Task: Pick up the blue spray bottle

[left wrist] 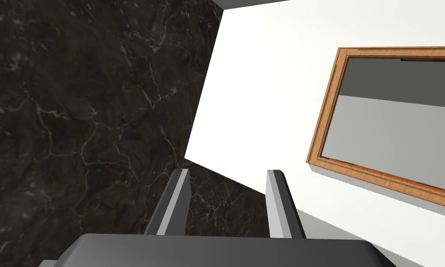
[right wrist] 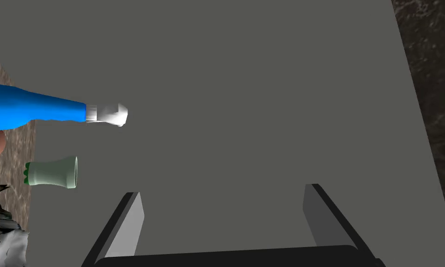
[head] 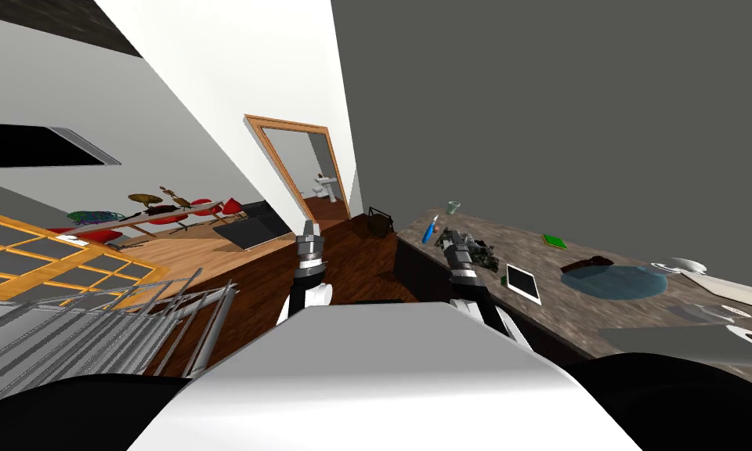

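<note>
My right gripper (right wrist: 224, 190) has its fingers spread with nothing between them, over the counter (head: 507, 235). The blue spray bottle (right wrist: 31, 111) sits near the counter's far end, off to one side of those fingers and beside a pale green cup (right wrist: 52, 172). My left gripper (left wrist: 228, 172), also spread, hangs off the counter's edge, so I judge that lining up, closing and lifting all remain.

No writing, label, brand, number or sign can be read anywhere. The bottle (right wrist: 31, 111) shows a plain blue side and a plain white head. On the tabletop (head: 558, 313), the green pad (head: 555, 241) and the white tablet (head: 523, 283) are too small to tell any marks.
</note>
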